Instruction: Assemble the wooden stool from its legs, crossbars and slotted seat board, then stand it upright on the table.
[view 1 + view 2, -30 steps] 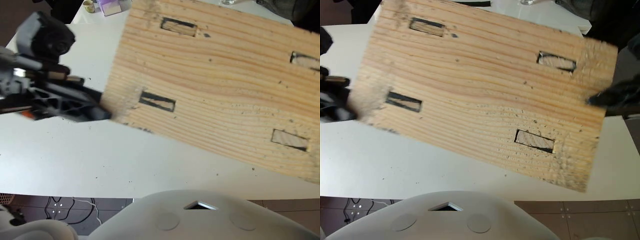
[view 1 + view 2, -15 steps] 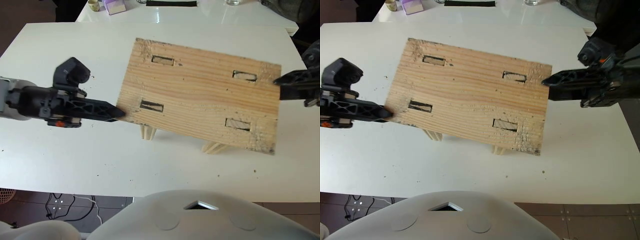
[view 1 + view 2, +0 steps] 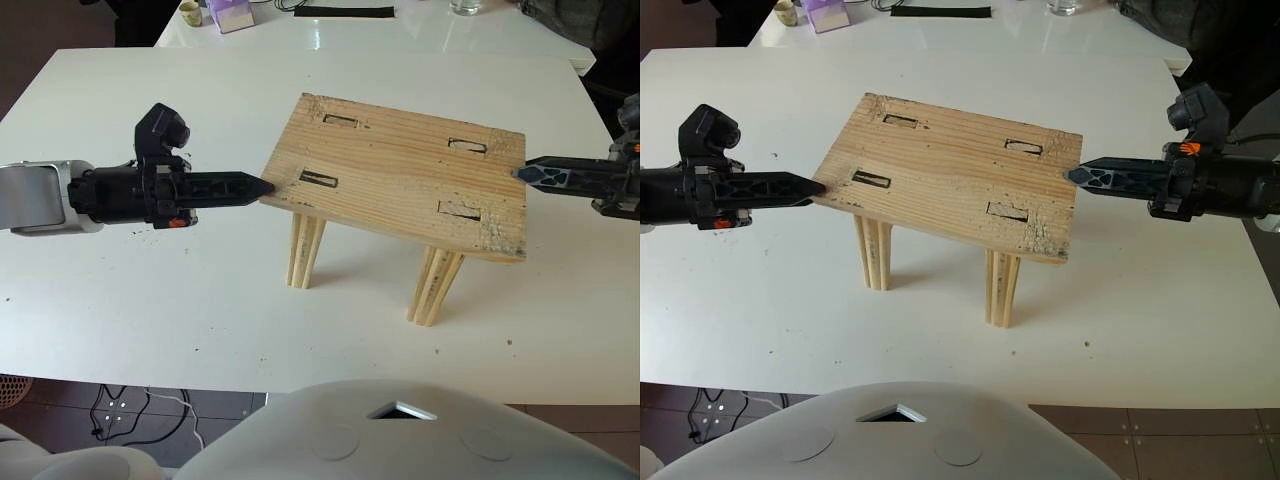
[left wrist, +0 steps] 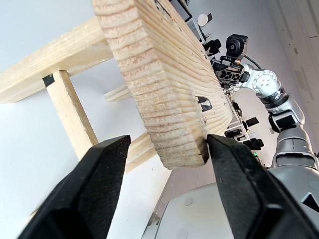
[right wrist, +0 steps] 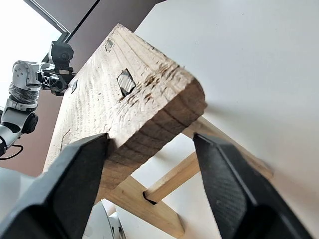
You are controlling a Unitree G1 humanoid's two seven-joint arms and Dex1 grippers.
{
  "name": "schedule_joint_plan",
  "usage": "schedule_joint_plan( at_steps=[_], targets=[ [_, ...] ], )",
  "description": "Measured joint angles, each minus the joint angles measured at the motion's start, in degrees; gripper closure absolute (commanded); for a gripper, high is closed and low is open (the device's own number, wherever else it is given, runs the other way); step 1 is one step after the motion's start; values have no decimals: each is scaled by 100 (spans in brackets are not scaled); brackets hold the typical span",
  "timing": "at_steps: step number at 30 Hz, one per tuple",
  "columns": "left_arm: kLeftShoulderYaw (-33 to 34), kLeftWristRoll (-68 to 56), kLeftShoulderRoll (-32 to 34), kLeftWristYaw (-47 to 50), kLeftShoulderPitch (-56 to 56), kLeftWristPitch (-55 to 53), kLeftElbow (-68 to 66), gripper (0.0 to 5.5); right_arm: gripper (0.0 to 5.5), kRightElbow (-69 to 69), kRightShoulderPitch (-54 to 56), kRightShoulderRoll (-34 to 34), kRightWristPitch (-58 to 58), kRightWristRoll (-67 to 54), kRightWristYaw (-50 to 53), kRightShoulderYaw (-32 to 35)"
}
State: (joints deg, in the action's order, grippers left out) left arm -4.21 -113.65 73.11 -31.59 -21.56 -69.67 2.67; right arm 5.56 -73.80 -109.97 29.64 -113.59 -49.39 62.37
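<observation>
The stool (image 3: 945,212) is standing upright mid-worktop (image 3: 1160,300), its legs (image 3: 1002,288) resting on the surface. The left gripper (image 3: 262,187) is straddling one short end of the seat board (image 3: 395,175), fingers spread wider than the board's thickness. The right gripper (image 3: 1072,175) is doing likewise at the opposite end. The wood is looking stiff, fairly light and rough enough not to slip, so those short ends are probably offering the best hold. The worktop's edges are lying well apart from the stool, giving both arms room to back out.

Left gripper (image 3: 266,187) sits level at one end of the seat board (image 3: 400,185), right gripper (image 3: 520,172) at the other. Both straddle the edge, fingers parted.
</observation>
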Motion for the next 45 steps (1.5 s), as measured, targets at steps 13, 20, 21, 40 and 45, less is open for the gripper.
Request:
schedule_joint_plan(
  at_steps=[13,20,21,40,45],
  targets=[
    [1398,37,-420,-482,-429,216,-87,215,240,943,6690,3976,394,10,3236,-3705],
    [2259,2340,-714,77,-551,2003,-81,215,240,977,7136,4708,436,1105,4590,-3464],
    [2150,2872,-774,159,-390,2286,-66,215,240,961,6987,4775,339,1525,4676,-3467],
    [-490,9697,-4960,2429,1202,6785,-2252,215,240,-1744,7484,8469,-3039,9476,5792,-6551],
    [-332,10189,-5571,2576,1260,7577,-2551,215,240,-2219,7369,9021,-3798,9919,5547,-6399]
  ],
)
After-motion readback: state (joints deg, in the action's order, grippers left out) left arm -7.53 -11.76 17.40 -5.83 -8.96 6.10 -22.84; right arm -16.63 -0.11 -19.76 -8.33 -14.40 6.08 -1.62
